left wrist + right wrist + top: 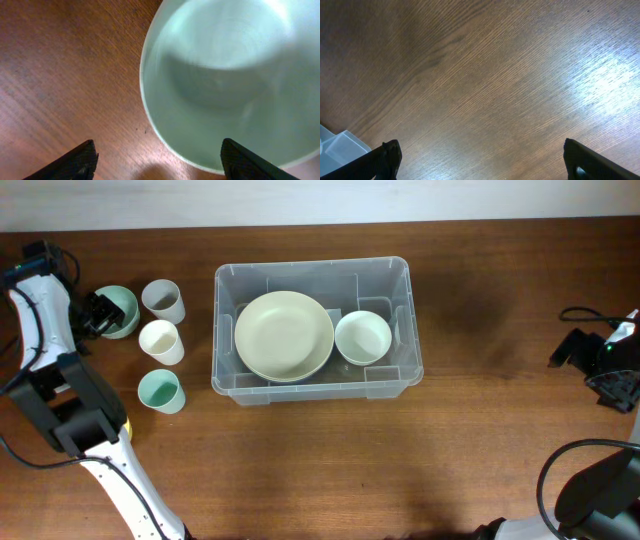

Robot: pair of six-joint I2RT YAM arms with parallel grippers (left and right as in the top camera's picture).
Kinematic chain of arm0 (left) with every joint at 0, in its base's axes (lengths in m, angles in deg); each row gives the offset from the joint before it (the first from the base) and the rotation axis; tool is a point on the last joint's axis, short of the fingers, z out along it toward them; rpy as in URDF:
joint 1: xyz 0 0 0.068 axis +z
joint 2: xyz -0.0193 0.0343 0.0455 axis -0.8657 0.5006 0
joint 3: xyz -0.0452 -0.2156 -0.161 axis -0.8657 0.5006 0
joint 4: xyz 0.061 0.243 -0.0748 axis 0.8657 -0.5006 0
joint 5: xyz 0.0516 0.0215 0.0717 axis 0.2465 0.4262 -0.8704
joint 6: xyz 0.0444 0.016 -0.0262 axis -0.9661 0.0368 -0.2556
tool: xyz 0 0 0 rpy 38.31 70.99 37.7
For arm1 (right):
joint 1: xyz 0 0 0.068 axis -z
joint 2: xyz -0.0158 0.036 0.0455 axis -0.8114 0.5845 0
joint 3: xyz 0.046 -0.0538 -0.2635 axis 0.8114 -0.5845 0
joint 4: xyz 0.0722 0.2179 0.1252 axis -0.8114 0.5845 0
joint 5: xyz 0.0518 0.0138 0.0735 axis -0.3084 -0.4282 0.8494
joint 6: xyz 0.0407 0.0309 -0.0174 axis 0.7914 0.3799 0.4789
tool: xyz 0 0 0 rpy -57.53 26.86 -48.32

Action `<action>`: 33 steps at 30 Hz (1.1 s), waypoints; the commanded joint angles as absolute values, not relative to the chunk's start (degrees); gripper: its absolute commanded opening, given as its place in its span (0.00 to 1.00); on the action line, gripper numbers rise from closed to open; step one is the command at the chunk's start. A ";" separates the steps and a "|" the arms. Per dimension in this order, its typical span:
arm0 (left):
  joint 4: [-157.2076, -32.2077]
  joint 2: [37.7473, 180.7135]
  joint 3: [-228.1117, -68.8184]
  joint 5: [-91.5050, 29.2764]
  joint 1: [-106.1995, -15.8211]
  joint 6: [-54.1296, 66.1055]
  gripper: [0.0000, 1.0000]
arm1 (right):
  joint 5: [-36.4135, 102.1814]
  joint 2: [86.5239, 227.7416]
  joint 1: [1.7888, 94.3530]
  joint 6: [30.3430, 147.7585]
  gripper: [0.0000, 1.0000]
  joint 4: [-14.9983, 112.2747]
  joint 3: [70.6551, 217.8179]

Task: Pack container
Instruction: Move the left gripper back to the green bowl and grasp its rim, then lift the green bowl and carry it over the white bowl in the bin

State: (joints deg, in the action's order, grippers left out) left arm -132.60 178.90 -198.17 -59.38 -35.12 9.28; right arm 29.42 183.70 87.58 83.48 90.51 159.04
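Observation:
The clear plastic container [228,370] stands at the table's middle, holding a large cream bowl [284,335] and a small white bowl [362,337]. A pale green bowl [122,310] sits at the far left; it fills the left wrist view [230,85]. My left gripper [98,316] is open at that bowl's left rim, one finger over the bowl, one over bare wood [157,162]. A grey cup [163,300], a white cup [161,342] and a green cup [161,392] stand left of the container. My right gripper [480,160] is open and empty over bare wood at the far right.
The container's corner [337,147] shows at the lower left of the right wrist view. The right arm's body [605,360] and its cables sit at the table's right edge. The left arm reaches in from the bottom edge of the overhead view.

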 commanded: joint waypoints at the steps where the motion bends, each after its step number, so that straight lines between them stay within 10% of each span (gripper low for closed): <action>1: -131.88 181.06 -197.84 -58.92 -34.92 9.61 0.79 | 29.53 183.28 87.64 83.08 0.99 90.37 158.76; 19: -130.13 181.15 -197.84 -58.98 -33.46 9.61 0.01 | 29.53 183.26 87.64 83.08 0.99 90.37 158.76; 33: -137.82 180.58 -215.37 -58.92 -25.02 9.10 0.01 | 29.53 183.28 87.64 83.08 0.99 90.37 158.76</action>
State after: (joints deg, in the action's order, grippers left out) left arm -135.88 180.74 -207.04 -58.00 -26.25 9.67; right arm 29.42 183.70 87.58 83.50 90.51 159.04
